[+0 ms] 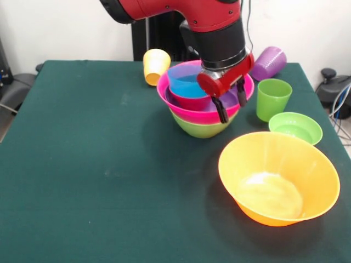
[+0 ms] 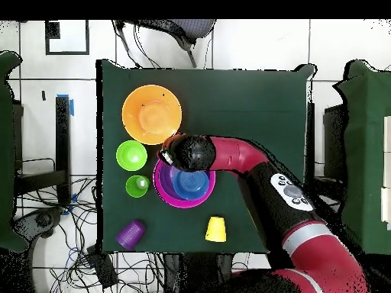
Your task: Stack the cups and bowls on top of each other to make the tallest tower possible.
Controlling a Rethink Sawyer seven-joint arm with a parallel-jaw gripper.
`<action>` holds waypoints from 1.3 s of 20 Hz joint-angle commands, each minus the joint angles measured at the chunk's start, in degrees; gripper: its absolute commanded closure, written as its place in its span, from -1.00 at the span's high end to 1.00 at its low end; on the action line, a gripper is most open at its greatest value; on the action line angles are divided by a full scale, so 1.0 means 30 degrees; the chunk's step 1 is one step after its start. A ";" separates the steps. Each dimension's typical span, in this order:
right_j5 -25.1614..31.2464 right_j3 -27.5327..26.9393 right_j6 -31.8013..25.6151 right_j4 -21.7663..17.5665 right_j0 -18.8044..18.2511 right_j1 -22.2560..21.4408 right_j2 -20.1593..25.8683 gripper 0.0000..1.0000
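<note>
- A robotics lab: a green-covered desk (image 2: 252, 99) on a white tiled floor (image 2: 260, 46).
- Loose cables (image 2: 92, 259) trail around the desk; office chairs (image 2: 172, 30) stand beside it.

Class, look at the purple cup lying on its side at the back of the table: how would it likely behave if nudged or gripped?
The purple cup lies on its side, so a nudge would probably roll it, curving because it tapers. It looks like thin plastic, likely light and easily pushed. Its glossy wall may slip in a grip.

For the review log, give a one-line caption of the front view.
Gripper open at the bowl tower's rim; orange bowl and green cup wait nearby.
</note>
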 commanded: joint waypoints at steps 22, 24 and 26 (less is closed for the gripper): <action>-0.0064 0.1006 0.0128 -0.3392 -0.1909 -0.1175 0.1095 1.00; -0.0315 0.0942 0.0336 -0.3363 -0.1868 -0.1157 0.1167 1.00; -0.0734 0.0897 0.0557 -0.3215 -0.1924 -0.0953 0.1344 1.00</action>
